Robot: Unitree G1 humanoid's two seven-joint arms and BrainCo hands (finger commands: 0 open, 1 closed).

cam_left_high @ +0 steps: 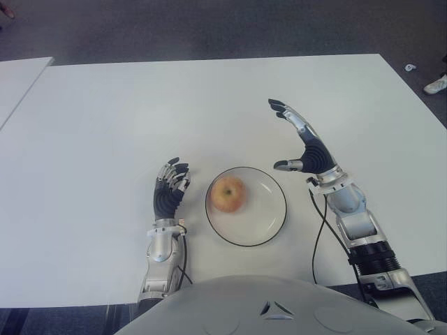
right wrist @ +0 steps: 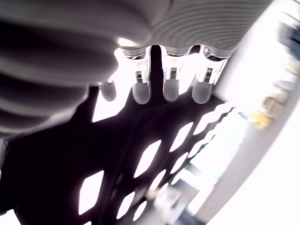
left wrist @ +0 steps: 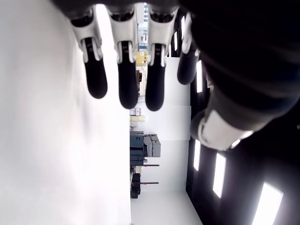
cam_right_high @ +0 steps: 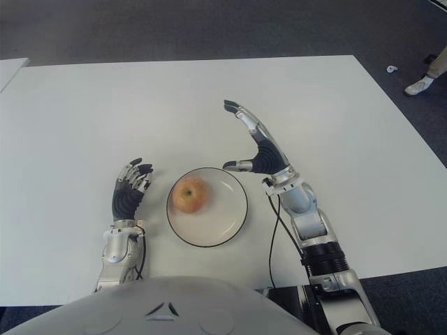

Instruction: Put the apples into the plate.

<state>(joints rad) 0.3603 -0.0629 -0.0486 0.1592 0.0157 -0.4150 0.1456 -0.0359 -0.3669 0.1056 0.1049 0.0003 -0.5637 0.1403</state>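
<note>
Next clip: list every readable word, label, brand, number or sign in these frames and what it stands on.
None can be read.
The round white plate with a dark rim, the reddish-yellow apple in it and the white table carry no text.
Neither the left robot hand nor the right robot hand, both open and empty, shows a marking.
Yellow boxes in the left wrist view: too small to read.

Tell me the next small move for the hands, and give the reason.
Probably lower the right hand to the table on the right of the plate. The one apple in view already sits in the plate; both hands are open and empty, the left hand on the plate's left.
</note>
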